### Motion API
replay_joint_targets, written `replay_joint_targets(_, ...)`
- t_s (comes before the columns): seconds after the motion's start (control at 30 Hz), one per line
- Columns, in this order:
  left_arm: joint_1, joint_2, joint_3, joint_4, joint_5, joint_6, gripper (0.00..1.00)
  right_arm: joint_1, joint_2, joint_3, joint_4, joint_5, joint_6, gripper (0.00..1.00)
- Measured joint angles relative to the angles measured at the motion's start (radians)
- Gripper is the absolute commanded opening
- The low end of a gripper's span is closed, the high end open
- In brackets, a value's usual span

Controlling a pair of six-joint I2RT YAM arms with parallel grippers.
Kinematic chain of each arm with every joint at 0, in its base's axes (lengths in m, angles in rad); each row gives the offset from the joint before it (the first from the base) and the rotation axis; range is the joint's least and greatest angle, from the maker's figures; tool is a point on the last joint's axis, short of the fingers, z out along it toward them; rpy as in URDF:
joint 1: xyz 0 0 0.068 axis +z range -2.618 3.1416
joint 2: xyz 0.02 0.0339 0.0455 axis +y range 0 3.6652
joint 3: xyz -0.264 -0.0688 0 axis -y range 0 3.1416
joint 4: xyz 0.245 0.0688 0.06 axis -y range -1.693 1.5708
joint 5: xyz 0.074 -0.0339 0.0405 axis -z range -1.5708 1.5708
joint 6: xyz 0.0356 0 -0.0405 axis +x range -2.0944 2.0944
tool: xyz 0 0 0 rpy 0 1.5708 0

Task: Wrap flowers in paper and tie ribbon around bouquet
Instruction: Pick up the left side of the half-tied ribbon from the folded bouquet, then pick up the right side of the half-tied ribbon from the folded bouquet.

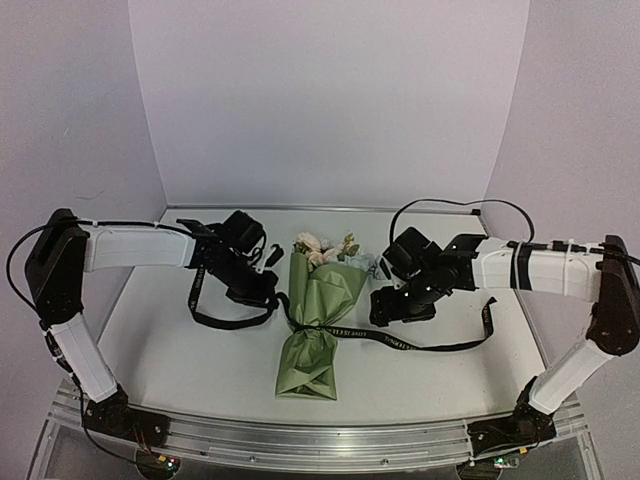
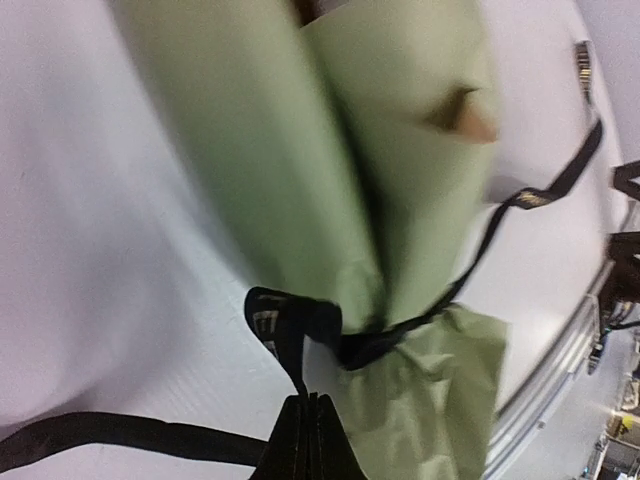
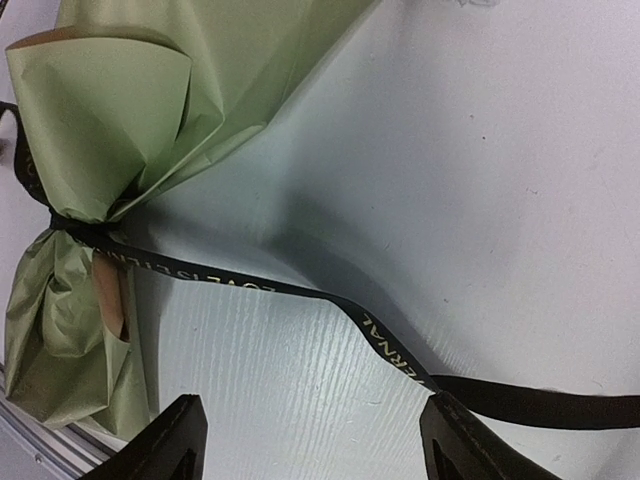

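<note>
Ribbon point(image 2: 276, 320) in left gripper point(image 2: 310, 402); right gripper point(image 3: 315, 425) agape

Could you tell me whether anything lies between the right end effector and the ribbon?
Nothing visible does: the right end effector is open, and the ribbon crosses the table just ahead of its fingers, coming from the bouquet.

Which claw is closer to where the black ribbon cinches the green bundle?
Left. The left claw is shut on the ribbon right beside the tied waist of the bouquet; the right claw is open, farther out over the ribbon's tail.
</note>
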Motion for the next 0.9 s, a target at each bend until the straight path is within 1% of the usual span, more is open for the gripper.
replay_joint_targets(0.17,-0.019,-0.004,0.118,0.022,0.132,0.05,0.0,-0.009,-0.003,-0.009,0.003,0.01,-0.003,0.75)
replay_joint_targets(0.3,-0.045,0.067,0.206,0.027,0.228,0.098,0.0,-0.043,-0.023,-0.057,0.014,0.013,-0.005,0.75)
replay_joint_targets(0.43,-0.066,0.144,0.242,0.021,0.289,0.138,0.0,-0.089,-0.063,-0.136,0.011,0.035,0.012,0.75)
replay_joint_targets(0.53,-0.075,0.185,0.257,0.004,0.319,0.167,0.01,-0.123,-0.113,-0.214,0.004,0.06,0.061,0.76)
replay_joint_targets(0.7,-0.087,0.233,0.322,-0.043,0.363,0.221,0.01,-0.143,-0.165,-0.272,-0.036,0.13,0.158,0.77)
replay_joint_targets(0.9,-0.104,0.262,0.362,-0.051,0.385,0.262,0.0,-0.204,-0.249,-0.352,-0.086,0.201,0.283,0.84)
